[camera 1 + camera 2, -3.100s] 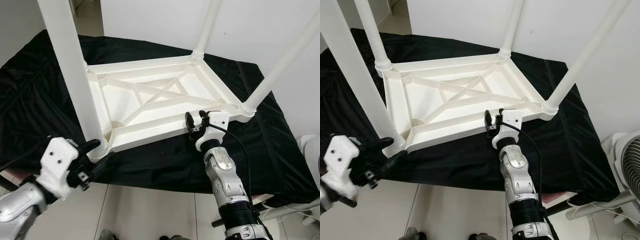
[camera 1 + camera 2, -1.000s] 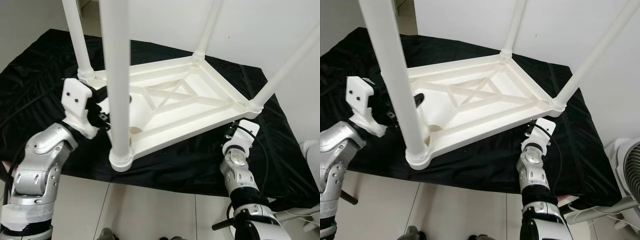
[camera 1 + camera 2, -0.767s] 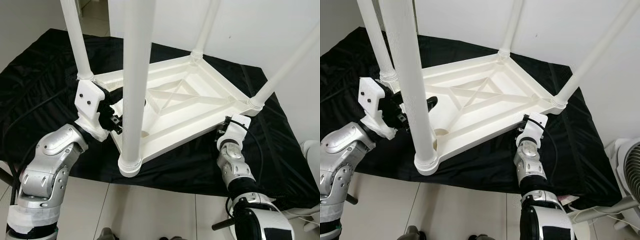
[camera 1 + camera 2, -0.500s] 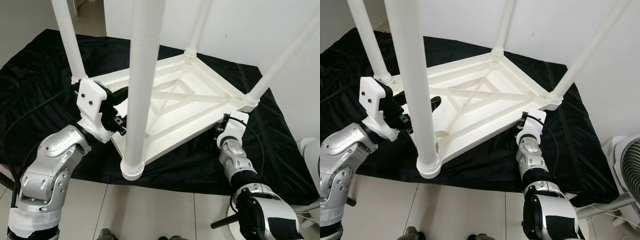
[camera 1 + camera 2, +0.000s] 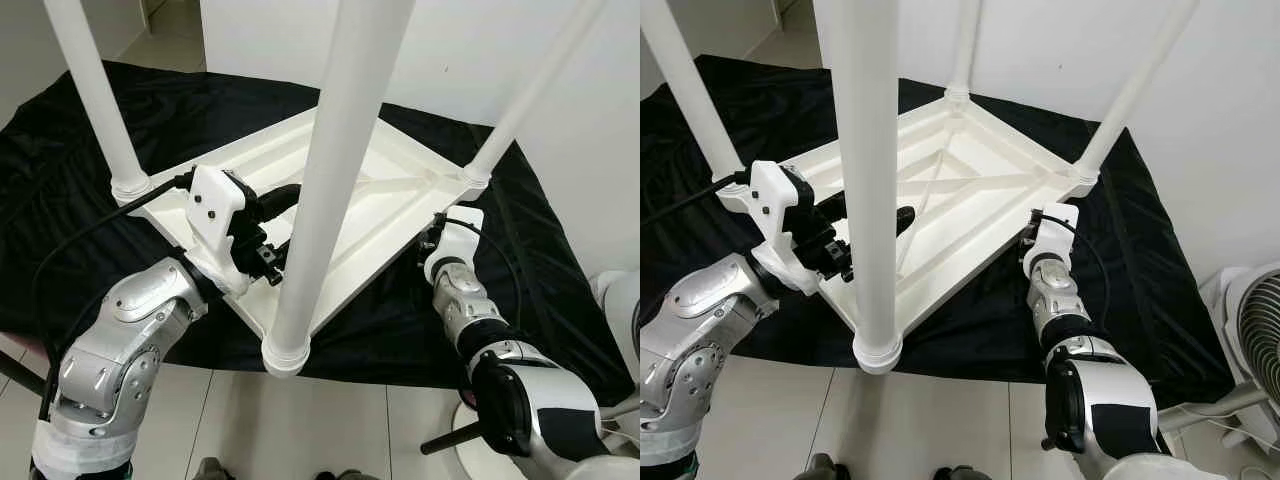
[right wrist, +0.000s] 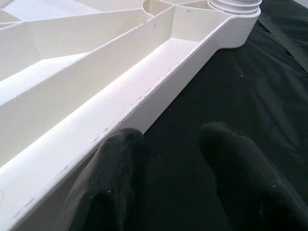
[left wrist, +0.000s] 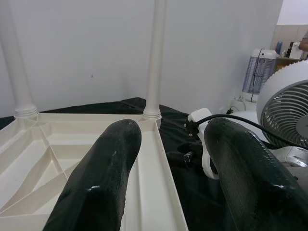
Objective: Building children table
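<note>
**Turning the upturned table**

Lying legs-up on the black cloth, the children's table has four legs fitted. Left gripper reaches over its rim, right gripper beside the adjacent edge, both jaws apart. Next move, likely: grip, then flip upright.

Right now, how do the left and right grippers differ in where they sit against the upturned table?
The left gripper reaches over the table's near-left rim, above the ribbed underside; the right gripper sits low at the right rim's outer edge, over the black cloth. The left is beside the nearest leg; the right is near the right corner leg. Both are open, gripping nothing.
</note>
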Motion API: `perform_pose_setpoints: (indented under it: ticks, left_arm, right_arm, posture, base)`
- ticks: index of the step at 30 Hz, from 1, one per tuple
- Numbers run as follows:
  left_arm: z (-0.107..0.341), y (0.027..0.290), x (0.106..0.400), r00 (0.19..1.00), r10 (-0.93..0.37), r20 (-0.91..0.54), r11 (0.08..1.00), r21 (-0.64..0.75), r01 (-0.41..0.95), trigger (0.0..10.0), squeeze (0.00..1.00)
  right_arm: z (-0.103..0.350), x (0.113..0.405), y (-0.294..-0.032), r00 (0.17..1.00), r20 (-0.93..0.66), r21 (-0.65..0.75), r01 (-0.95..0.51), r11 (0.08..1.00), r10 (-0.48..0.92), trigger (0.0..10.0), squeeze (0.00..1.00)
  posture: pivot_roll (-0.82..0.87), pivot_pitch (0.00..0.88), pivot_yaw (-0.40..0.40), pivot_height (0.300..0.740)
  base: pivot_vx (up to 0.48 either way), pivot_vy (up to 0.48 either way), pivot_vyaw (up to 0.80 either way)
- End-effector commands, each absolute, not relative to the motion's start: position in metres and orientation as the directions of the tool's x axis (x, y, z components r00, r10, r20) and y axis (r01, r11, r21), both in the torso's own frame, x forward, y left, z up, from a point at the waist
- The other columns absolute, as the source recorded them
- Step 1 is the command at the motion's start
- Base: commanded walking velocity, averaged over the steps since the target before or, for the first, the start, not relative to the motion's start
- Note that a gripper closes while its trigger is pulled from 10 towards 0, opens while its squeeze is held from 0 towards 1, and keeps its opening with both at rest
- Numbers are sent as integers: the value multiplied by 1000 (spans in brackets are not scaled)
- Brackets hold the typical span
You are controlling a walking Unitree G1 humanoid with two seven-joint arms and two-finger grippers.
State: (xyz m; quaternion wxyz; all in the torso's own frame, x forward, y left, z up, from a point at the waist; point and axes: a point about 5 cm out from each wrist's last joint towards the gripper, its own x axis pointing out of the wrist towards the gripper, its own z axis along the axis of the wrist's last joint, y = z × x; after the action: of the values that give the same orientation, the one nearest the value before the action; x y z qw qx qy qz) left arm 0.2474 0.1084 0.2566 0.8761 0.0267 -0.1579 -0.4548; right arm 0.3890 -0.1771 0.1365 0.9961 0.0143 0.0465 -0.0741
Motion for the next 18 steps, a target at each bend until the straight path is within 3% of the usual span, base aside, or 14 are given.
perform_pose_setpoints:
  ticks: [1, 7, 12, 18]
  left_arm:
    - [261, 102, 243, 496, -831, 252, 548, 210, 810, 10000, 0]
    - [260, 109, 249, 540, -809, 232, 585, 245, 773, 10000, 0]
    - [252, 130, 262, 582, -795, 174, 605, 291, 741, 10000, 0]
    - [239, 143, 270, 549, -834, 58, 536, 320, 781, 10000, 0]
  right_arm:
    - [146, 393, -172, 992, -47, 8, 115, 993, -115, 10000, 0]
    - [139, 386, -177, 994, -7, -11, 111, 994, -111, 10000, 0]
    - [130, 371, -190, 987, 65, 0, 150, 989, -150, 10000, 0]
    - [122, 347, -195, 978, 146, 6, 148, 989, -148, 10000, 0]
  posture:
    - [75, 92, -92, 740]
    - [77, 92, -95, 740]
    - [79, 95, -103, 740]
    - [67, 95, -109, 740]
  base:
    - [0, 0, 0]
    - [0, 0, 0]
    - [0, 0, 0]
    - [0, 0, 0]
